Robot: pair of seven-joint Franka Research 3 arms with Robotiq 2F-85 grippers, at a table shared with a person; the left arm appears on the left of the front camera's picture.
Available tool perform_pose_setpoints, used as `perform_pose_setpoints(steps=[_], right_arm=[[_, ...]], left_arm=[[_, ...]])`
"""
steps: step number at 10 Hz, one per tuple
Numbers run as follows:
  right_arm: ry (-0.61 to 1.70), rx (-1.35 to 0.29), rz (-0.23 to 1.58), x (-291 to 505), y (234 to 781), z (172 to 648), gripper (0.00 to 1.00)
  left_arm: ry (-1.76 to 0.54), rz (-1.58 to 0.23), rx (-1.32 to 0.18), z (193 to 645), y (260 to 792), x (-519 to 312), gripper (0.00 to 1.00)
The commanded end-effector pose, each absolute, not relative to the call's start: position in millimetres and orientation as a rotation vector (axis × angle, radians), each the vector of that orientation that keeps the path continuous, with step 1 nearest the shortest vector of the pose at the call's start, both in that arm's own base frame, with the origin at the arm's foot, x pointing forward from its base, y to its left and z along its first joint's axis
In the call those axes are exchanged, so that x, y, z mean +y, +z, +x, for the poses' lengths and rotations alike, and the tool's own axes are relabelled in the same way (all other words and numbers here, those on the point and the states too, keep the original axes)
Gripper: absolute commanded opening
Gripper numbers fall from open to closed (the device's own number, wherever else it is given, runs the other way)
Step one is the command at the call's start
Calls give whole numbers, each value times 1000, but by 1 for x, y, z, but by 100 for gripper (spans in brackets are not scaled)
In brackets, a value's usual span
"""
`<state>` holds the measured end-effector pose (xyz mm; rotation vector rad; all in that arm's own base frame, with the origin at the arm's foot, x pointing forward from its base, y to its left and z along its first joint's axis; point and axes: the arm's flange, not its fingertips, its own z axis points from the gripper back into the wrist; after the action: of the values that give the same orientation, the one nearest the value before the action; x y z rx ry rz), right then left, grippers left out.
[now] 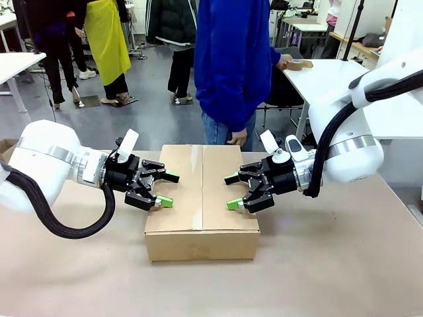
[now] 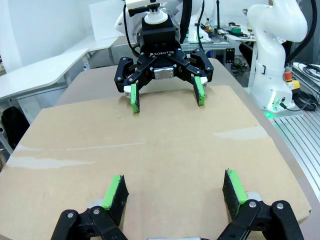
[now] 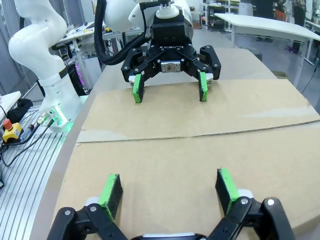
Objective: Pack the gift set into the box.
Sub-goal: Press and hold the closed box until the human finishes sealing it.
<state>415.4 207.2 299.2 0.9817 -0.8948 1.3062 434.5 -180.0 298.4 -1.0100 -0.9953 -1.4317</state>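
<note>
The brown cardboard box point(image 1: 201, 198) lies in the middle of the table with its top flaps shut and a taped seam down the middle. My left gripper point(image 1: 169, 189) hovers open over the box's left edge, and my right gripper point(image 1: 232, 191) hovers open over its right edge; the two face each other. In the left wrist view my own left gripper point(image 2: 174, 187) is above the box top point(image 2: 165, 150), with the right gripper point(image 2: 167, 100) opposite. The right wrist view mirrors this: right gripper point(image 3: 168, 186), box top point(image 3: 190, 150), left gripper point(image 3: 169, 92). The gift set is out of view.
A person in a blue top point(image 1: 231, 66) stands at the far side just behind the box, one hand point(image 1: 236, 137) hanging near its back edge. The brown table point(image 1: 330, 264) has free room around the box. White tables and other people are farther back.
</note>
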Motion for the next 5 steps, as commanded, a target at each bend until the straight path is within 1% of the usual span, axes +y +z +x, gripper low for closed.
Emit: perform_pose_setpoints(steps=[1, 5], right_arm=[[1305, -891, 980, 208, 298, 415, 100], [1305, -891, 980, 208, 298, 415, 100]], left_arm=[[-1430, -1010, -990, 433, 296, -180, 100], [-1430, -1010, -990, 433, 296, -180, 100]])
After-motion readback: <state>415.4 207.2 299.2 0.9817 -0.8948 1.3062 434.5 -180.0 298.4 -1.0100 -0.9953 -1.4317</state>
